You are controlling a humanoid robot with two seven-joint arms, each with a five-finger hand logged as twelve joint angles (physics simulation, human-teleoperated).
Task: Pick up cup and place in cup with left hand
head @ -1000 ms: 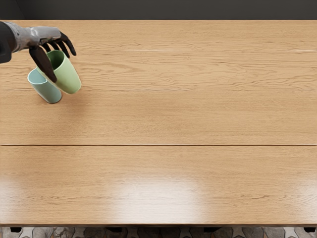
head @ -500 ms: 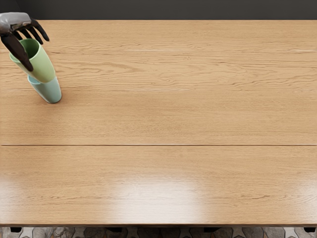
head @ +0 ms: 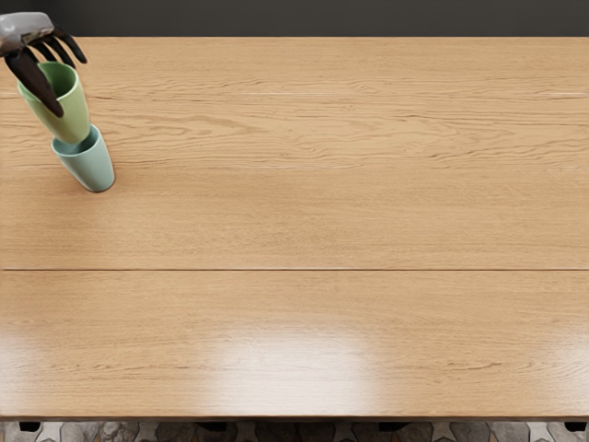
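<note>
One strip of grey, stone-like floor [head: 120,431] runs along the bottom of the frame, beneath one wooden table [head: 294,221] with fine grain and glossy pale patches (the shine is strongest at bottom centre). Two smooth, tapered cups are at upper left. The blue cup [head: 90,168] rests on the wood; the green cup [head: 66,122] is just above it, tilted, its base overlapping the blue mouth in view, though I cannot tell whether it has entered. One left hand [head: 29,35], grey with dark digits, pinches the green cup by its rim, thumb outside. One dark wall [head: 294,18] lies beyond.
</note>
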